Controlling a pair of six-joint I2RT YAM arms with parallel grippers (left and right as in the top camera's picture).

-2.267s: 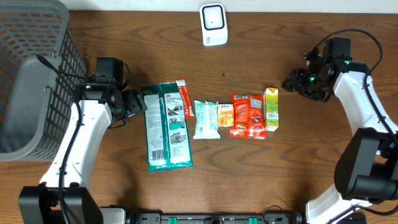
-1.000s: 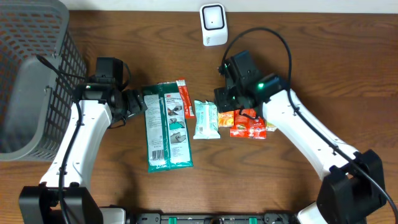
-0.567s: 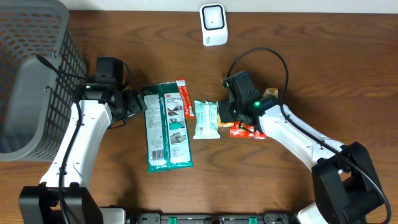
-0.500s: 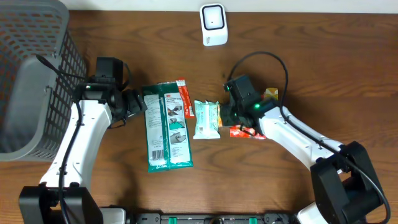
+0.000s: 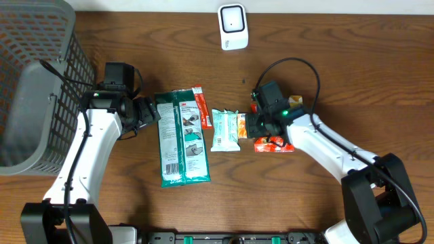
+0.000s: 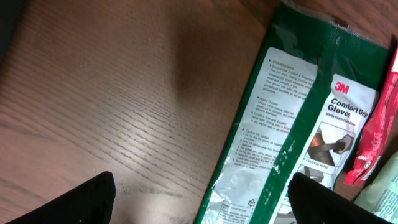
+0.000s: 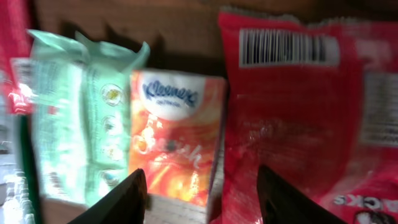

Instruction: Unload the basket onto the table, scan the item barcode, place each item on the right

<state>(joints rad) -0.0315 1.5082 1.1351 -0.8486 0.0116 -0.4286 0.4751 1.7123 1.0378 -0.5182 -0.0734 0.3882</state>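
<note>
A row of items lies mid-table: a green 3M gloves package (image 5: 182,139), a thin red packet (image 5: 201,107), a mint tissue pack (image 5: 224,130), an orange Kleenex pack (image 5: 242,125) and a red snack packet (image 5: 277,143). My right gripper (image 5: 252,125) hangs low over the Kleenex pack (image 7: 177,137) and the red packet (image 7: 292,118), open (image 7: 200,199), holding nothing. A barcode (image 7: 283,48) shows on the red packet. My left gripper (image 5: 150,112) stands wide open (image 6: 202,202) over the gloves package's left edge (image 6: 292,124). The white scanner (image 5: 232,27) is at the back.
A grey mesh basket (image 5: 41,81) fills the far left. A yellow-green carton (image 5: 296,102) peeks out from behind my right arm. Bare wood lies in front of the row and to its right.
My right arm has swung in from the table's right side to sit low over the Kleenex pack and red packet, then edged slightly right. The left arm has stayed still.
</note>
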